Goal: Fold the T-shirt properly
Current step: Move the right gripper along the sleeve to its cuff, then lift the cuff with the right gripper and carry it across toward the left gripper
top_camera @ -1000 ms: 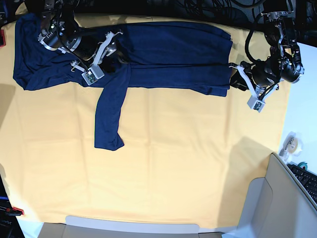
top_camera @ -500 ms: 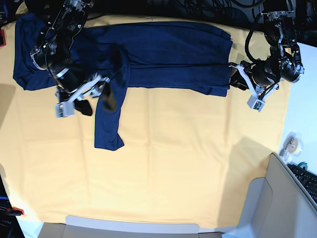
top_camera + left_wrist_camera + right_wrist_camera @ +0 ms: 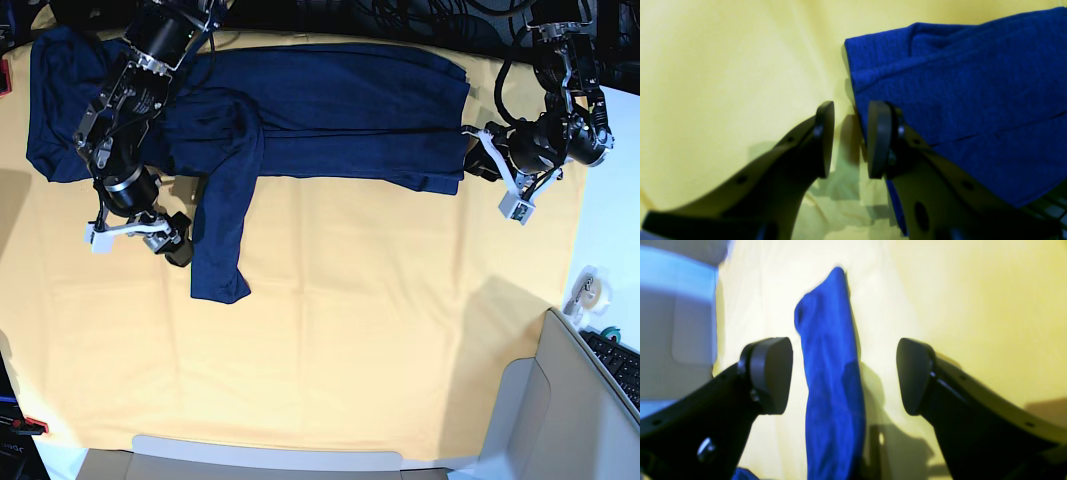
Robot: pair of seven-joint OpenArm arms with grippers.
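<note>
Right gripper [image 3: 843,376]: we see its jaws spread wide, gripping nothing, straddling the loose sleeve [image 3: 222,235].
Left gripper [image 3: 848,140]: partly parted, empty as far as we can tell; one finger [image 3: 878,138] hovers over the shirt's hem corner.
T-shirt [image 3: 330,105]: spread along the far side of the yellow cloth [image 3: 380,340], long axis side to side.
Sleeve axis: runs straight ahead between the right jaws, toward the near edge.
Nearer arm: we judge the right for the sleeve.
Count: one shirt, one cloth, two grippers.
</note>
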